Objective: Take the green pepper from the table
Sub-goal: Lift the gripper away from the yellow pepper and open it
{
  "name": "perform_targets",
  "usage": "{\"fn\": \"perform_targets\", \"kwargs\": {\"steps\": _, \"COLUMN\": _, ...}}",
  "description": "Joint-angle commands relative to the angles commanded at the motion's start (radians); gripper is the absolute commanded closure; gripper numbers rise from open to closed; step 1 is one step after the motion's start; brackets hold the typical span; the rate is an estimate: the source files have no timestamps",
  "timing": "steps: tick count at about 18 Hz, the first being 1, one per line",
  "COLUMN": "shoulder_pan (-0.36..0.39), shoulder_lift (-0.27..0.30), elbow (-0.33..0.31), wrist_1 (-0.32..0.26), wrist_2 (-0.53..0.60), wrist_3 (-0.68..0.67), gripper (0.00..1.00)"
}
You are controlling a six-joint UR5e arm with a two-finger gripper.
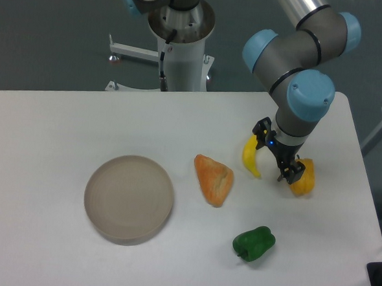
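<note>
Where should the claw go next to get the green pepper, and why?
Probably toward the camera and a bit to the image left. The claw hangs among the yellow pieces, while the green pepper sits alone nearer the front edge of the table, untouched. The claw should first get above it, then come down.

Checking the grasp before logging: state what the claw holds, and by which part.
Nothing appears held. The claw hangs open over the table, between a yellow piece and a yellow-orange pepper. The green pepper lies untouched nearer the front edge.
</note>
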State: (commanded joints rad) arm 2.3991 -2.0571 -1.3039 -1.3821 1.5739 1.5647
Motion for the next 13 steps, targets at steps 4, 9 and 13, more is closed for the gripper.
{"fn": "perform_targets", "kwargs": {"steps": 4, "shoulder_pan": -0.003, "shoulder_lift": -0.002, "elbow": 0.009, "wrist_1": 0.0, "wrist_2": 0.012, "wrist_3": -0.002, "gripper": 0.0}}
{"fn": "perform_targets", "kwargs": {"steps": 9, "shoulder_pan": -0.002, "shoulder_lift": -0.018, "elbow": 0.028, "wrist_1": 0.031, "wrist_2": -0.012, "wrist_3": -0.021, "gripper": 0.0}}
{"fn": "perform_targets", "kwargs": {"steps": 13, "shoulder_pan": -0.009, "shoulder_lift": -0.087, "elbow": 0.11, "wrist_1": 0.06, "wrist_2": -0.034, "wrist_3": -0.069, "gripper": 0.0}}
